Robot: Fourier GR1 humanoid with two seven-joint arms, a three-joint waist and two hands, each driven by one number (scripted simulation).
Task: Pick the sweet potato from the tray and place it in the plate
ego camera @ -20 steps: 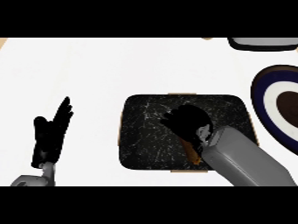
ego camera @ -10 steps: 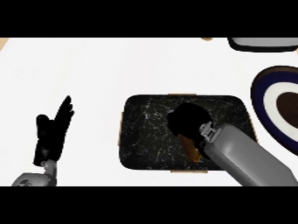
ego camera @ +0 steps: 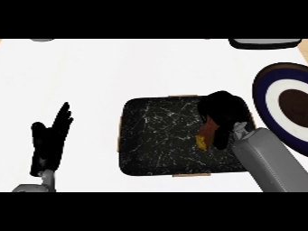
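A black speckled tray point(ego camera: 163, 137) lies in the middle of the white counter. Over its right part my right hand point(ego camera: 224, 110) is curled round the orange-brown sweet potato point(ego camera: 207, 133), which shows only below the fingers. The hand hides most of it. To the right lies the plate point(ego camera: 275, 97), dark blue with a white ring and a brown centre, partly cut off by the view's edge. My left hand point(ego camera: 49, 137) rests open at the lower left, fingers up, away from the tray.
A pale grey object with a black rim sits at the counter's far right edge. A small grey object point(ego camera: 41, 39) shows at the far left edge. The wooden counter border runs along both sides.
My right hand with the sweet potato has shifted rightward and a bit farther across the tray, toward the plate. The left hand has not moved.
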